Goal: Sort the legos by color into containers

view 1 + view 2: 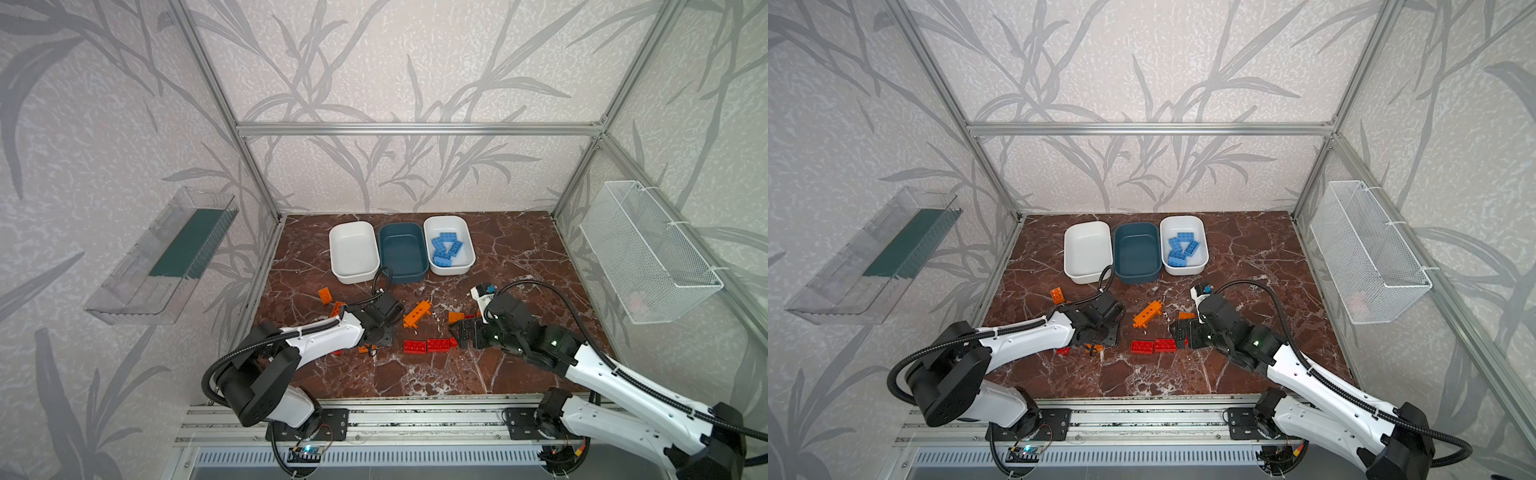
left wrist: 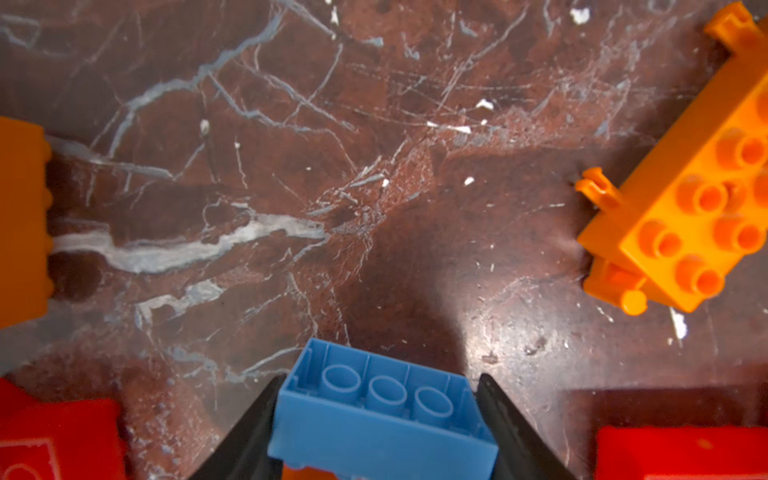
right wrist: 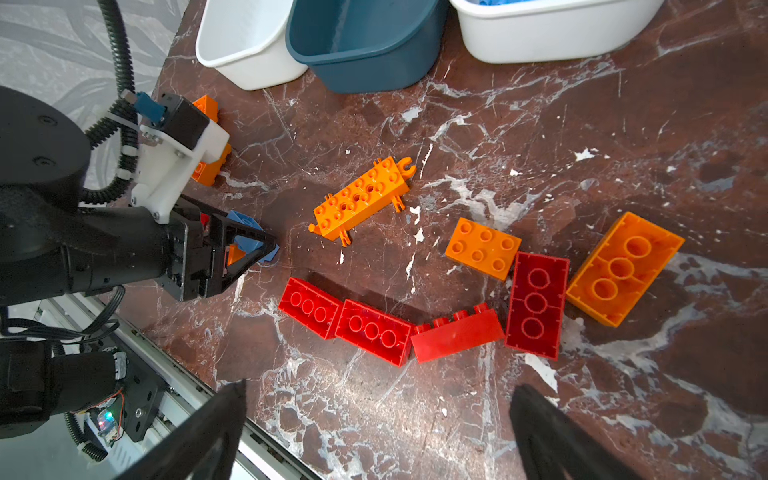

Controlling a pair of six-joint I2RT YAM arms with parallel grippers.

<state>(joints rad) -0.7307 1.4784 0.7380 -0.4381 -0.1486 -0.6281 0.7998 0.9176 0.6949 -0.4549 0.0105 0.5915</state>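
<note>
Left wrist: blue brick [image 2: 382, 419] lengthwise between fingers [image 2: 249, 436].

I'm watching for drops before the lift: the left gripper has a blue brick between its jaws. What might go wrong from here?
1. The left gripper pinches the blue brick near its fingertips, and the brick sits tilted, so it may slip on lifting.
2. The white tub holding the other blue legos sits far right. The right arm stands near that path, so the arms might bump.
</note>
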